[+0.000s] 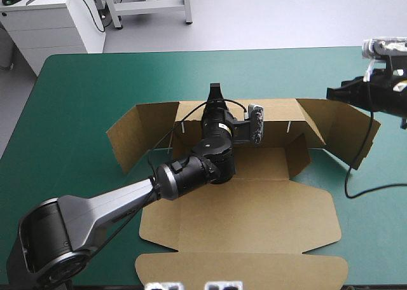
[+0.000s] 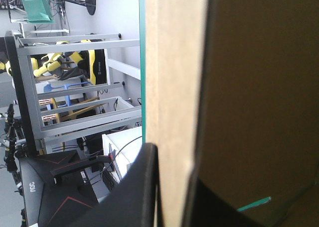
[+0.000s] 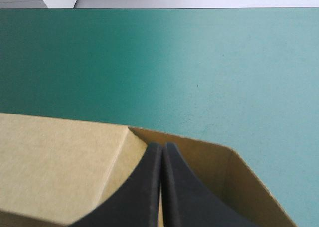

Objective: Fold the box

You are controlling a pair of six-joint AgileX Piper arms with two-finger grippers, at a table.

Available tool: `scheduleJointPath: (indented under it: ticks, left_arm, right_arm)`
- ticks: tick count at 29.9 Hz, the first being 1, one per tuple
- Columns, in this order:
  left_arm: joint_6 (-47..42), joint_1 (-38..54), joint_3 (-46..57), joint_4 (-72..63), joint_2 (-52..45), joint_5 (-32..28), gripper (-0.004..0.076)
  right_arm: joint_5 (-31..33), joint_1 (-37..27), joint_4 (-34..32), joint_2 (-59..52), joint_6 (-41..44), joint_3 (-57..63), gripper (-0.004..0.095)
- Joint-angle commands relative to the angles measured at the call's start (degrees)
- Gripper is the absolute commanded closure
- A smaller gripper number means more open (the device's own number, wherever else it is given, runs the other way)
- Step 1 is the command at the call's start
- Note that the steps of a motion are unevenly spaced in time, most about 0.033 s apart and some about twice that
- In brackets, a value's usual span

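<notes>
At box [image 1: 254,198] back wall — left jaws clamp it, arm [image 1: 114,204] outstretched | right jaws closed

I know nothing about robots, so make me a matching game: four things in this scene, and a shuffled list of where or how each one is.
Things:
1. left gripper
2. right gripper
3. box lid
4. table cover

Descriptions:
a. teal-green
b. lying flat on the near side
c. shut on the box's raised far wall
d. shut, at the far edge of the right flap

Pairs: 1-c, 2-d, 3-b, 4-a
</notes>
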Motion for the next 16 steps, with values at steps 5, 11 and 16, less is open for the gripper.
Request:
scheduleJointPath:
  ticks: [5,11,16]
  left_arm:
    - [-1.1,-1.8,-1.0,-1.2,-2.6,-0.5,0.0732]
    - [-1.1,-1.8,-1.0,-1.2,-2.6,0.3,0.0732]
    - [-1.1,-1.8,-1.0,-1.2,-2.6,0.2,0.0732]
  right_arm:
    - [2.2,0.1,2.8,12.4,-0.9,-10.9,0.0926]
    - [4.1,0.1,4.1,19.3,-1.2,-11.6,0.0926]
    - [6.6,0.1,4.4,21.5,-1.4,-11.6,0.0926]
